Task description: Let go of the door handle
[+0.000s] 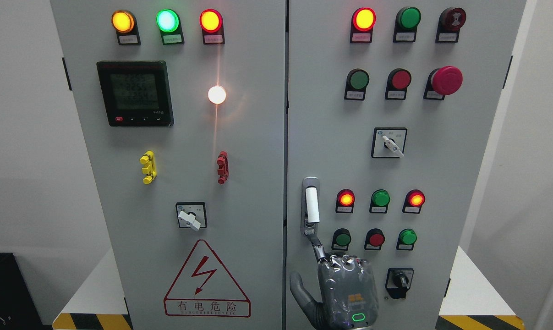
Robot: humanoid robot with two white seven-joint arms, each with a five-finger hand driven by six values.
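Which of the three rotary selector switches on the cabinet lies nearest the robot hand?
The black-knobbed selector switch at lower right, beside the robot hand; the two white-handled switches sit farther off.

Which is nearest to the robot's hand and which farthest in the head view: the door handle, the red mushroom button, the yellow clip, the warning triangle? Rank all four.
From the hand:
1. Door handle, just above, at its fingertip.
2. Warning triangle, to the left, on the left door.
3. Yellow clip, upper left, on the left door.
4. Red mushroom button, upper right, high on the right door.
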